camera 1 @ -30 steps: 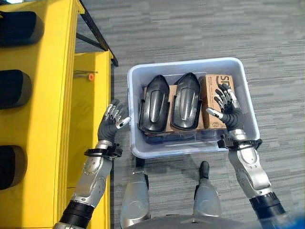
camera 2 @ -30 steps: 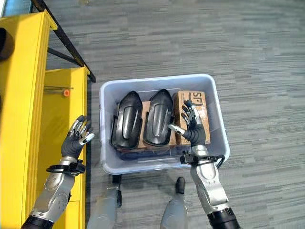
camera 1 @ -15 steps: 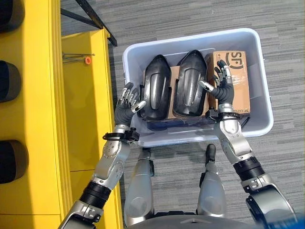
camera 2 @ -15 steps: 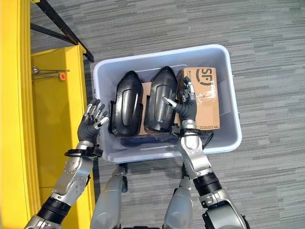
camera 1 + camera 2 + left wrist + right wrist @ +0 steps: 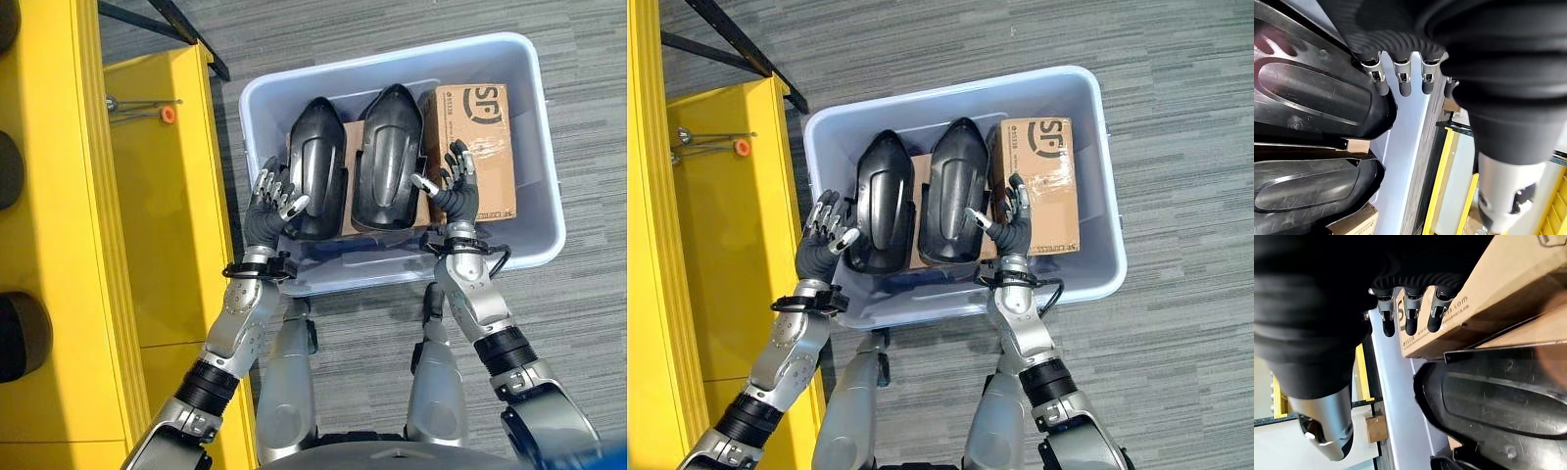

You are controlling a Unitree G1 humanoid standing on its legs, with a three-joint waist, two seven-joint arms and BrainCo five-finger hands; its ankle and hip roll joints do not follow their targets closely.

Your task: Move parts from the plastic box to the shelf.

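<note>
Pale blue plastic box (image 5: pixel 549 211); black parts (image 5: pixel 315 176); yellow shelf (image 5: pixel 59 245); grey striped carpet (image 5: pixel 392 39).

My wrist covers are blocking much of both close views, and the yellow shelf (image 5: pixel 69 196) is running off the edge.

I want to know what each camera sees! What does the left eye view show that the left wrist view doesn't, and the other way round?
The left eye view alone shows the right hand open by the cardboard box's printed top, and much of the yellow shelf.

The left wrist view alone shows the left hand's fingers from very close, straight above the box wall.

Both show the two black parts, the plastic box and the left hand.
</note>
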